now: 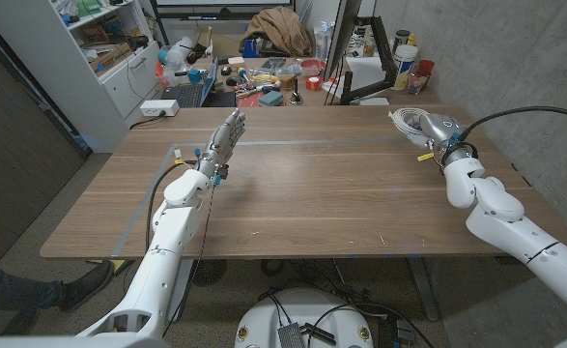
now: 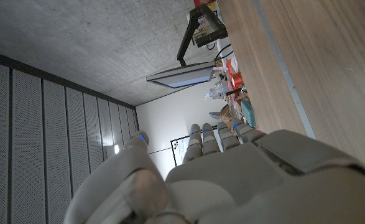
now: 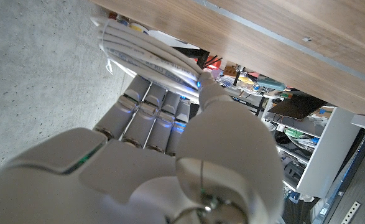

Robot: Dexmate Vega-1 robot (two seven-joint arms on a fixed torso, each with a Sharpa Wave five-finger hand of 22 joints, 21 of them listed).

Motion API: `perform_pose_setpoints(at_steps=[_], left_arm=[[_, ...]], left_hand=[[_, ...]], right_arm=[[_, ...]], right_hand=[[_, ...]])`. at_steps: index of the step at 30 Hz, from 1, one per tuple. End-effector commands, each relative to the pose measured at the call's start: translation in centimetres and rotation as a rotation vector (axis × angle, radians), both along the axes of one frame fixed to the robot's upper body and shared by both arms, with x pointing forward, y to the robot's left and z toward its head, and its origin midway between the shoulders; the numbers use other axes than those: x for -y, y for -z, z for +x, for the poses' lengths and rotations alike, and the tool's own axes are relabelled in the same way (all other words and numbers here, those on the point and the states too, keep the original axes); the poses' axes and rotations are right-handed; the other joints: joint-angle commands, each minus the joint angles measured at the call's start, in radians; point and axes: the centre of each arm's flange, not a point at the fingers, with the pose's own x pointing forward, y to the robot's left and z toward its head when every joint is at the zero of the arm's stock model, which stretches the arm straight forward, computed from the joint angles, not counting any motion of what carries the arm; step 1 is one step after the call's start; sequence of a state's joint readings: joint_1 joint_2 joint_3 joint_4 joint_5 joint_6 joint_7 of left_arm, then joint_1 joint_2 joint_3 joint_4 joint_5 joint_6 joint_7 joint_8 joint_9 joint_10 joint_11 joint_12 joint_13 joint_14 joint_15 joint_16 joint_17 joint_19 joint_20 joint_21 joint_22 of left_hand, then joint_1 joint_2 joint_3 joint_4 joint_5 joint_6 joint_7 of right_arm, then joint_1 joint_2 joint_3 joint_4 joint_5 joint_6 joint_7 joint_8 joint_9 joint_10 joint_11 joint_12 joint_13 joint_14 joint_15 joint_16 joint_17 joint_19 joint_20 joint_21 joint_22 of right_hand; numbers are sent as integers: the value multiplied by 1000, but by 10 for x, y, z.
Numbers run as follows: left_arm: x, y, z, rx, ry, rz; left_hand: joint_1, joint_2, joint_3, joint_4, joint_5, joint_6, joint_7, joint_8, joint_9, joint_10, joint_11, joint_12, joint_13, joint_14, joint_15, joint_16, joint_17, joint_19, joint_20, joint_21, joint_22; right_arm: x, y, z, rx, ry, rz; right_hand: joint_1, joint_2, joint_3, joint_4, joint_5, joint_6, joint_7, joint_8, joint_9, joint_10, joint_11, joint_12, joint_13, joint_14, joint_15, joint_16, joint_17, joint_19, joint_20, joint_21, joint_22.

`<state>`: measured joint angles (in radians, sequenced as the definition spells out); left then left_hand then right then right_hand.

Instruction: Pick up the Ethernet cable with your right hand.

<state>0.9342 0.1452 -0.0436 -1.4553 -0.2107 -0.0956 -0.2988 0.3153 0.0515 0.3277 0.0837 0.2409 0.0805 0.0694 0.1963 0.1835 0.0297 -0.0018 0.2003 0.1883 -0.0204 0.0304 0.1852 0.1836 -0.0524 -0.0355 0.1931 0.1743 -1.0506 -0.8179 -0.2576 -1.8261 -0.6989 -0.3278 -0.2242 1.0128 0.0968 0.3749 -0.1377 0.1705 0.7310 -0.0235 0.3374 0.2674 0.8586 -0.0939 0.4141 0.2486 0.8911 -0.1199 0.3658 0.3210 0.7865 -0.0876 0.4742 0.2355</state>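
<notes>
The Ethernet cable [image 3: 146, 57], a white coil, is held up above the far right corner of the counter [image 1: 312, 193], and the right hand [image 1: 444, 130] has its fingers [image 3: 150, 107] against the strands with the thumb across them; how firmly they grip, I cannot tell. If only a few loops are caught, lifting higher may spill the coil off the edge. Farther over, the left hand [image 1: 224, 141] waits, fingers straight, holding nothing.

Left hand [image 1: 223, 145] raised, fingers straight together, right hand [image 1: 441, 130] fingers closed at far edge.
</notes>
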Motion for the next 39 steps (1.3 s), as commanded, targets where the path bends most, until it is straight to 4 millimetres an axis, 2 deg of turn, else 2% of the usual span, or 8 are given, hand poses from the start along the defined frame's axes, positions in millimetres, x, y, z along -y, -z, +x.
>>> perform_pose_setpoints(at_steps=[1, 9, 26, 39], left_arm=[[4, -1, 1, -1, 9, 8], [5, -3, 1, 2, 7, 12], [8, -3, -5, 15, 8, 10], [7, -1, 0, 1, 14, 15]], left_hand=[[8, 7, -3, 0, 3, 6, 2, 2, 3, 2, 1, 2, 3, -5, 0, 3, 3, -10, -15, 8, 6], [9, 7, -4, 0, 3, 7, 1, 2, 3, 2, 0, 2, 3, -5, 0, 3, 3, -11, -15, 8, 6], [10, 8, -6, -1, 2, 7, 1, 2, 3, 3, 3, 3, 3, -6, 0, 3, 3, -11, -14, 8, 6], [11, 8, -8, -1, 2, 8, 3, 2, 4, 2, 1, 2, 3, -6, 1, 4, 3, -12, -14, 8, 6]], right_arm=[[-3, -8, -11, 34, -15, -11], [-4, -13, -16, 55, -24, -19], [-11, -13, -17, 72, -42, -38], [-15, -10, -16, 75, -39, -44]], right_hand=[[2, 14, -7, 2, 6, 93, -87, 7, 2, 7, 4, 1, 1, 6, -110, -4, 3, -4, -87, 9, 5], [3, 15, -9, 2, 6, 94, -86, 6, 3, 9, 0, 1, 1, 9, -111, -6, 4, -4, -88, 14, 4], [2, 16, -13, 4, 6, 96, -85, 5, 5, 14, 8, 1, 2, 12, -111, -9, 5, -4, -87, 20, 4], [2, 16, -16, 3, 6, 97, -85, 4, 6, 12, 4, -1, 2, 13, -112, -13, 6, -6, -87, 25, 3]])
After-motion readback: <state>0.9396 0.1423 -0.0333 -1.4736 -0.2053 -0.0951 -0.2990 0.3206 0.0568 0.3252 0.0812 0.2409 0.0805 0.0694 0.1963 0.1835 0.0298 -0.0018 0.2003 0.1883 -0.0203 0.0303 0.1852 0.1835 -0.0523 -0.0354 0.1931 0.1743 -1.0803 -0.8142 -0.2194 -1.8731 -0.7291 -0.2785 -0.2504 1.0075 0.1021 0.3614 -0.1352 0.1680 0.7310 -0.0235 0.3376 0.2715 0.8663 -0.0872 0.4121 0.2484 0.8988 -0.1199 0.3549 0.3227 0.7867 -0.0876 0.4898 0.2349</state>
